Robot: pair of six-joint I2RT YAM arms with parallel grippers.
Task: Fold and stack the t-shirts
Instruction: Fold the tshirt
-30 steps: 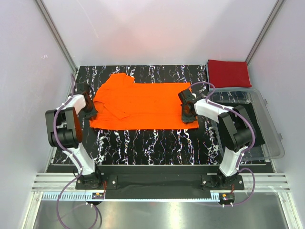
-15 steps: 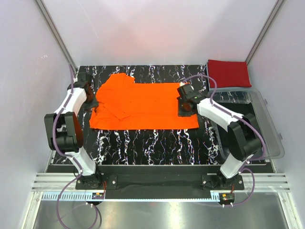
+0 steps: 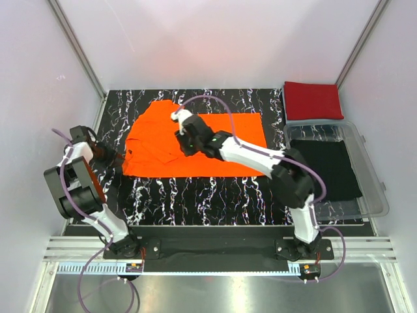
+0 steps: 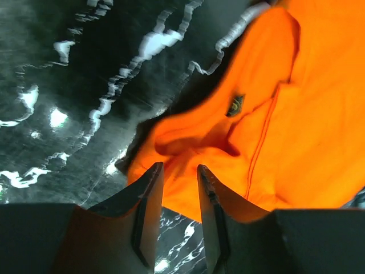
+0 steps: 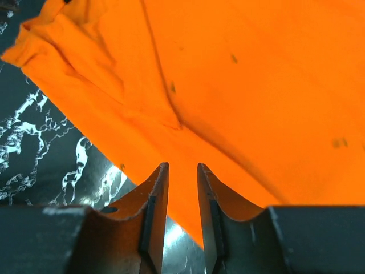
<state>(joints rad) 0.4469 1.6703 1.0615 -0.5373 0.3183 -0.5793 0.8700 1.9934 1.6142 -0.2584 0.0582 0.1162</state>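
Note:
The bright orange t-shirt (image 3: 215, 147) lies spread flat on the black marbled table (image 3: 215, 195), one sleeve folded in at its left. The deep red t-shirt (image 3: 313, 100) lies folded at the back right corner. My right arm reaches across the orange shirt; its gripper (image 3: 184, 134) hangs over the shirt's left half, jaws a little apart and empty, orange cloth (image 5: 256, 85) below them (image 5: 182, 171). My left gripper (image 3: 118, 158) sits just off the shirt's left edge, jaws a little apart and empty (image 4: 179, 171), the rumpled sleeve corner (image 4: 194, 142) just beyond.
A clear plastic bin (image 3: 374, 195) stands at the right with a black cloth (image 3: 326, 169) in it. White walls close in the table on the left, back and right. Bare marbled table shows along the near edge.
My right arm has swung from the shirt's right edge across to its left half. My left gripper has lifted a little and turned, still by the shirt's left edge. The shirt lies as before.

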